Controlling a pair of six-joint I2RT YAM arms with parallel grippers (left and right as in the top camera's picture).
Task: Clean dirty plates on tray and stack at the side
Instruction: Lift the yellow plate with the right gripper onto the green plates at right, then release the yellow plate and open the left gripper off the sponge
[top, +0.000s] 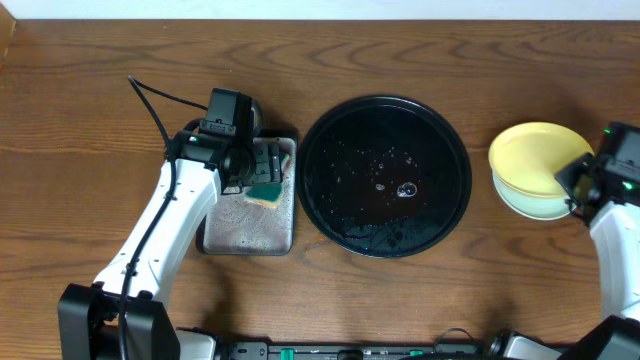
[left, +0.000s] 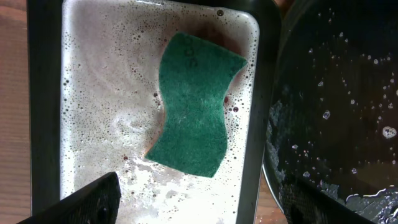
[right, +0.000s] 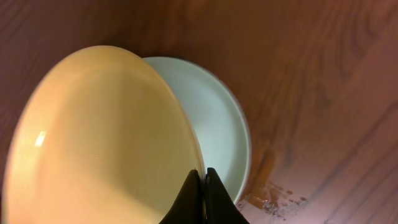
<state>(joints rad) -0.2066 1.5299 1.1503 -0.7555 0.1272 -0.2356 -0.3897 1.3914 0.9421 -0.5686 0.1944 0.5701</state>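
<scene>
— Our right pincer (right: 203, 180) pinches the yellow plate (right: 99, 143) by its rim, tilted over the mint plate (right: 217, 118) beneath: stacking, we reckon.
— Our left pincer (left: 202, 202) hangs spread above the sponge (left: 193, 106) (tray (top: 340, 150) beside it, plateless).

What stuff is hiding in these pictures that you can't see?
- Overhead: whether another plate lies under the mint plate. The yellow plate covers most of the stack.
- Overhead: where the right hand pinches. Its own camera block covers the fingertips.
- Left wrist: most of the black tray, cut off by the right edge.
- Left wrist: the sponge's underside. It lies green side up.
</scene>
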